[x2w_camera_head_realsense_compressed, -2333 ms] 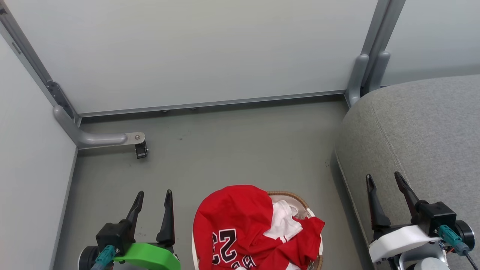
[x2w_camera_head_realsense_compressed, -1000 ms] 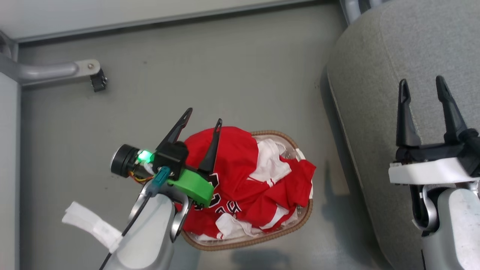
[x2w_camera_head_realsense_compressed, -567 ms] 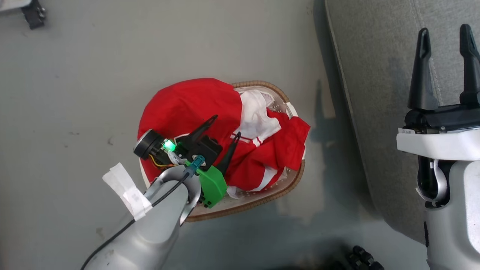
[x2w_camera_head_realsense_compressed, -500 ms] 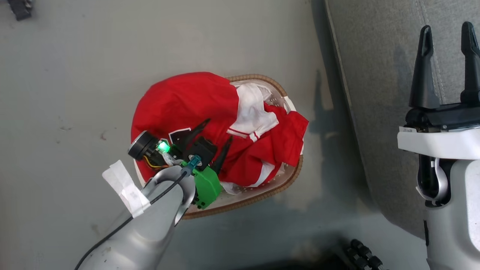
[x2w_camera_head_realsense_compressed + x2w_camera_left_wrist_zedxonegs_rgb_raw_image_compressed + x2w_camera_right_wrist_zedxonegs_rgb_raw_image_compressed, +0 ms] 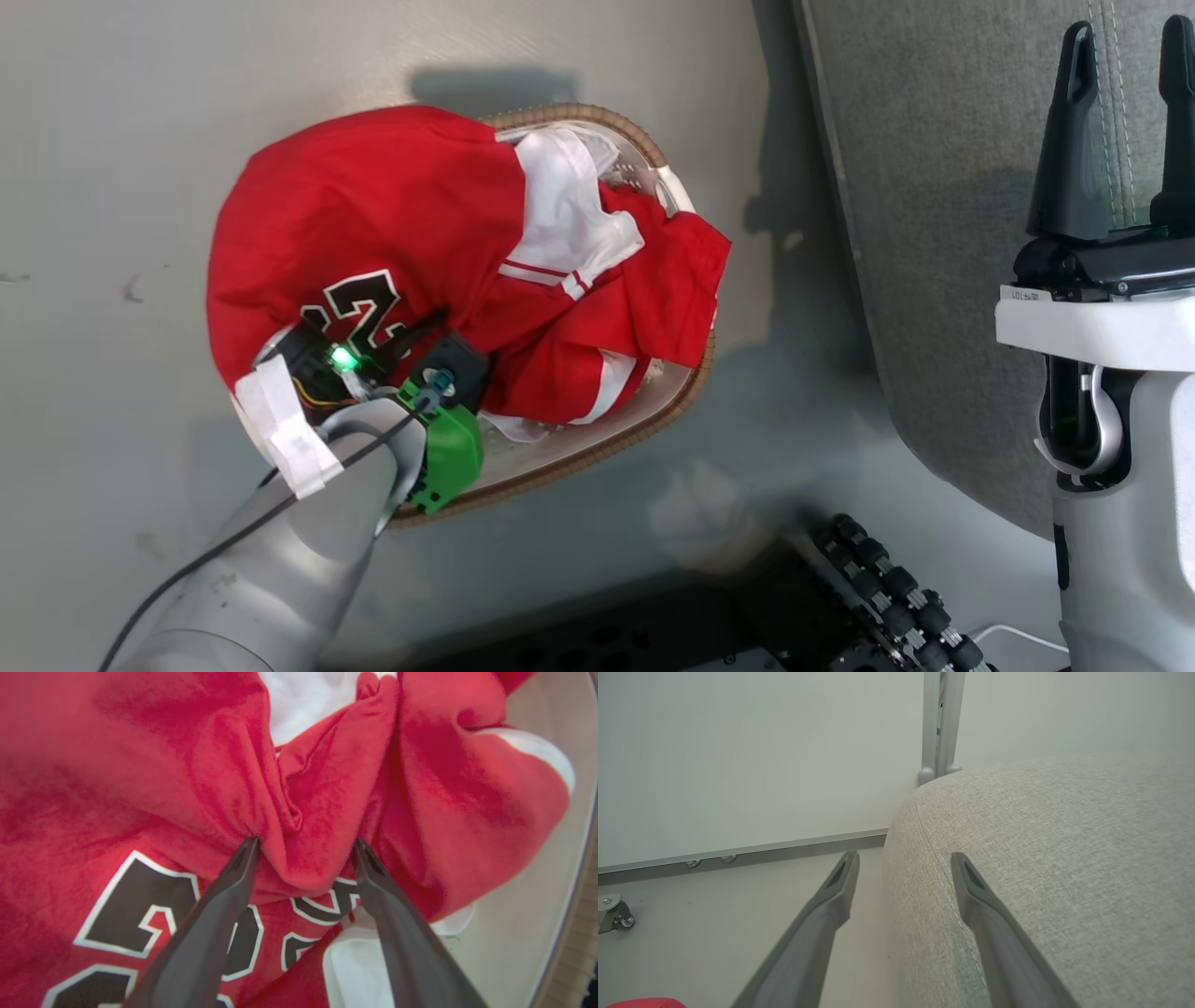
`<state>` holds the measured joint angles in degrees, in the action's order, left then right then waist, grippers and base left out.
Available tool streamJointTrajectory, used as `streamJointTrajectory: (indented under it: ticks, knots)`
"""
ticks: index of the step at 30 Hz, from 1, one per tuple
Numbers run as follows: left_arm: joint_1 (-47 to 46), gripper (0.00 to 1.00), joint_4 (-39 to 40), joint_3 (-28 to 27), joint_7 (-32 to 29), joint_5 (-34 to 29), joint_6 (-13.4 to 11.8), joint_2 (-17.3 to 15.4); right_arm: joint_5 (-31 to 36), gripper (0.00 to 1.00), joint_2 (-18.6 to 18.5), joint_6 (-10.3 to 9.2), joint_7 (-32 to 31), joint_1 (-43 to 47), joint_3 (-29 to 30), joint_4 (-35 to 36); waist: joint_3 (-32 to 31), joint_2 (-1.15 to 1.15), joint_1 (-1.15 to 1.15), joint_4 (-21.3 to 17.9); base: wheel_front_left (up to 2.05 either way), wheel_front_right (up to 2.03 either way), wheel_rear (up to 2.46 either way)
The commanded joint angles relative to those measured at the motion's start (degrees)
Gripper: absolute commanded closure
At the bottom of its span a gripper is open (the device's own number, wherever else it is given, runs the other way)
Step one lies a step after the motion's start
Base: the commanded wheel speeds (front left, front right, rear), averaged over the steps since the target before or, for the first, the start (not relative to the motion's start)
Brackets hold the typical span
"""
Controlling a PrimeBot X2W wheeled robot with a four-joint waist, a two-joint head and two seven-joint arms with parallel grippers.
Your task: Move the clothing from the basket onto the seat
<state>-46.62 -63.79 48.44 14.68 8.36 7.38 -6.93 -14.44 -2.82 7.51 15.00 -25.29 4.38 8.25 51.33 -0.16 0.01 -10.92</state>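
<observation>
Seat (image 5: 934, 205) of grey fabric, with a rounded edge and a stitched seam, takes up the right side of the head view. Nothing lies on the part that shows. A pale grey floor (image 5: 112, 140) spreads out to its left.

On the floor, near the seat but not touching it, stands the basket (image 5: 597, 116). It is oval, white and perforated, with a brown woven rim. All the clothing is in it, heaped above the rim. The red jersey (image 5: 373, 196), its black-and-white "23" facing up, covers the basket's left half and hangs over that side. The red shorts (image 5: 653, 299), with a white stripe, are bunched on the right half. A white fold of cloth (image 5: 569, 205) sits between the two; it is unclear which garment it belongs to.

The right gripper (image 5: 1130, 26) is above the seat's edge, its two dark fingers spread apart and holding nothing.

The left gripper (image 5: 306, 841) points down into the basket. Its fingers are spread wide, their tips pressed into the jersey beside the number. A ridge of red fabric rises between them, not yet pinched.
</observation>
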Motion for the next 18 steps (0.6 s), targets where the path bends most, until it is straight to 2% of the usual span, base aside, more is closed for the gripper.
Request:
streamJointTrajectory:
  ticks: [1, 6, 10, 11, 12, 13, 14, 15, 16, 18]
  knots:
    - [-1.4, 0.00, -0.6, 0.1, 0.2, 0.1, -0.3, -1.0, -0.4, 0.00, -0.1, -0.05, 0.3, -0.5, -0.1, -0.2, 1.6, 0.16, -0.01, -1.4, 0.00, 0.00, 0.00]
    - [-2.7, 0.00, -2.2, 0.1, 0.5, -0.3, -2.7, -1.6, -1.4, 0.00, -0.1, -0.05, 0.3, -0.9, -0.4, -0.4, 2.4, 0.16, -0.01, -2.0, 0.00, 0.00, 0.00]
    - [-3.1, 0.00, -1.6, -0.1, 0.5, 0.2, -3.2, -2.0, -1.9, 0.00, -0.1, -0.05, 0.3, -1.2, -0.7, -0.6, 2.8, 0.16, -0.01, -2.3, 0.00, 0.00, 0.00]
    - [-3.2, 0.06, -1.1, -0.2, 0.5, 0.4, -3.2, -2.1, -2.1, 0.00, -0.1, -0.05, 0.3, -1.2, -0.8, -0.6, 2.8, 0.16, -0.01, -2.4, 0.00, 0.00, 0.00]
    - [-3.1, 0.28, -0.6, -0.3, 0.5, 0.4, -3.2, -2.2, -2.1, 0.00, -0.1, -0.05, 0.3, -1.2, -0.8, -0.7, 2.8, 0.16, -0.01, -2.4, 0.00, 0.00, 0.00]
    - [-2.9, 0.57, 0.0, -0.3, 0.5, 0.4, -3.1, -2.3, -2.2, 0.00, -0.1, -0.05, 0.3, -1.2, -0.8, -0.8, 2.7, 0.16, -0.01, -2.4, 0.00, 0.00, 0.00]
    - [-2.7, 0.67, 0.6, -0.3, 0.5, 0.5, -3.0, -2.3, -2.2, 0.00, -0.1, -0.05, 0.3, -1.1, -0.8, -0.9, 2.6, 0.16, -0.01, -2.3, 0.00, 0.00, 0.00]
    - [-2.4, 0.96, 1.3, -0.4, 0.5, 0.7, -2.9, -2.3, -2.1, 0.00, -0.1, -0.05, 0.3, -1.0, -0.8, -1.0, 2.4, 0.16, -0.01, -2.2, 0.00, 0.00, 0.00]
    - [-2.1, 1.00, 1.9, -0.4, 0.5, 0.7, -2.8, -2.2, -2.0, 0.00, -0.1, -0.05, 0.3, -1.0, -0.8, -1.1, 2.1, 0.16, -0.01, -2.1, 0.00, 0.00, 0.00]
    - [-1.4, 1.00, 3.4, -0.6, 0.5, 1.0, -2.5, -2.1, -1.6, 0.00, -0.1, -0.05, 0.3, -0.7, -0.9, -1.3, 1.5, 0.16, -0.01, -1.8, 0.00, 0.00, 0.00]
